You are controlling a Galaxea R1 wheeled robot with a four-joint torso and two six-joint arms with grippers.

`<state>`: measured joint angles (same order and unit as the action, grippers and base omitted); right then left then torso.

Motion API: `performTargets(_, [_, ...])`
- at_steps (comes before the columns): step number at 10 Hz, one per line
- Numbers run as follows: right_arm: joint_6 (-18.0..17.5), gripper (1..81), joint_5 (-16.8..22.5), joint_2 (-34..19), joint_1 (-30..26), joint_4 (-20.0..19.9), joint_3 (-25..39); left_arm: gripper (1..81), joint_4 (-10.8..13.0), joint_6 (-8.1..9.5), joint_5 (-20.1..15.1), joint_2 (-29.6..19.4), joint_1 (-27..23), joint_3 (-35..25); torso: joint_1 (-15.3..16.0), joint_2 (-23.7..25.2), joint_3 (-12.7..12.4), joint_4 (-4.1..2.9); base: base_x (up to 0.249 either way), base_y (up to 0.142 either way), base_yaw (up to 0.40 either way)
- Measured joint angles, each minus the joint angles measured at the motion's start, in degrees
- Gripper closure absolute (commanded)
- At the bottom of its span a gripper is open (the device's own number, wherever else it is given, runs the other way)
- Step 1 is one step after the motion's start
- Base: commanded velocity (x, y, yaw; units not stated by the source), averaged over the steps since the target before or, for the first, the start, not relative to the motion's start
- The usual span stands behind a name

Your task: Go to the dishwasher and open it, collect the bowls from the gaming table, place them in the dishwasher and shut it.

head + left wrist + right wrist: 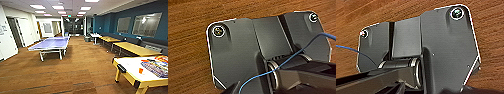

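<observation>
The gaming table [130, 65] stands at the lower right of the head view, white-topped with a yellow edge and yellow legs. Colourful board-game boxes [158, 67] lie on it. Near its far edge sit a flat orange-red shape [144, 60] and a dark shape [151, 60] that may be the bowls; they are too blurred to be sure. A small orange object [140, 70] stands nearer the front. The dishwasher is out of view. Both wrist views look down on brown wood-look floor [188, 50] [491, 30] past the robot's dark plate.
A blue table-tennis table [50, 44] stands mid-left. Yellow-topped low tables [136, 48] line the blue right wall, with a white table [95, 35] beyond them. Dark glass doors [73, 26] close the far end. A wide strip of floor [85, 60] runs between the tables.
</observation>
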<state>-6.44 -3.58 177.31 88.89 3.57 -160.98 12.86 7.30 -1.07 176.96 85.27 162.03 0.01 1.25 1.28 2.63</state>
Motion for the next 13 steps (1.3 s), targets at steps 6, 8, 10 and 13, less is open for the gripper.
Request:
performTargets(6, [0.00,1.0,-0.38,-0.13,-0.04,0.00,0.00,1.0,0.48,-0.02,-0.30,0.02,0.09,-0.26,0.00,0.00,0.00,0.00,0.000,0.000,-0.370])
performTargets(8, [0.00,1.0,-0.13,0.12,0.29,0.00,0.04,1.0,0.52,-0.04,-0.02,-0.11,-0.30,-0.28,-0.01,0.00,0.00,0.00,0.000,0.000,-0.379])
performTargets(10, [0.05,1.0,-0.22,0.63,0.22,0.00,0.22,1.0,0.63,-0.04,-0.20,0.00,0.01,-0.30,-0.01,0.00,0.00,0.00,0.000,0.000,-0.379])
performTargets(13, [0.16,1.0,-0.13,0.63,0.09,0.00,0.22,1.0,0.65,-0.04,-0.20,0.02,0.01,-0.32,-0.01,0.00,0.00,0.00,0.000,0.000,-0.379])
